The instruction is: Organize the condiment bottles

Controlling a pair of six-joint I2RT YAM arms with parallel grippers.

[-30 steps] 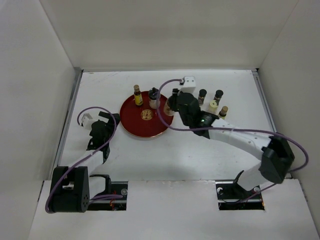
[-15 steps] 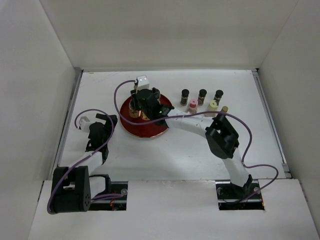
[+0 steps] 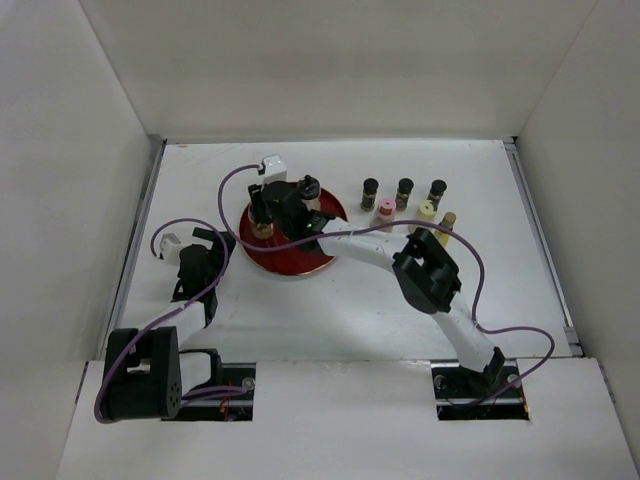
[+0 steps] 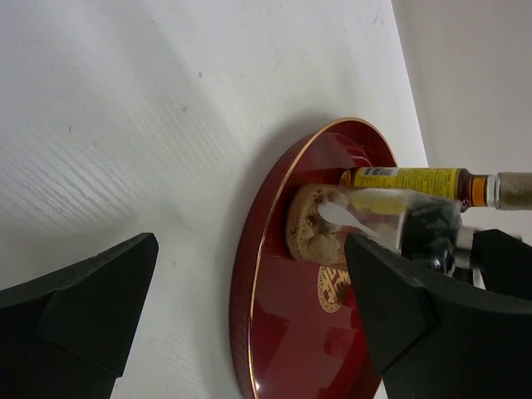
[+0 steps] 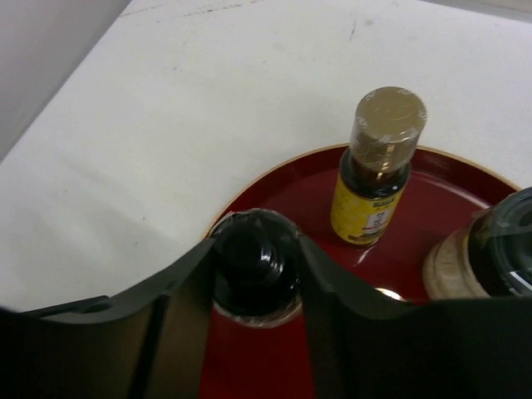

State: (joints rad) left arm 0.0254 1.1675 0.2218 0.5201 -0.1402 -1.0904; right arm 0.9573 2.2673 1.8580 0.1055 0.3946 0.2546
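My right gripper (image 3: 263, 220) reaches across to the left part of the red tray (image 3: 300, 262). It is shut on the black cap of a jar with brownish contents (image 5: 253, 266). The jar's base (image 4: 312, 224) is at the tray floor; I cannot tell if it touches. A yellow-label bottle with a tan cap (image 5: 374, 170) stands just behind it on the tray. A black-capped jar with whitish contents (image 3: 308, 188) stands at the tray's far side. Several bottles stand on the table to the right, among them a pink-capped bottle (image 3: 385, 211). My left gripper (image 3: 207, 248) is open and empty, left of the tray.
The right arm's forearm (image 3: 360, 245) lies low over the tray's right half and its cable loops above the table bottles. White walls close in the table on three sides. The tray rim (image 4: 249, 291) sits between my left fingers' line of sight.
The right arm has swung from the tray's right edge to its left part, carrying the black-capped jar. The left arm has stayed still.
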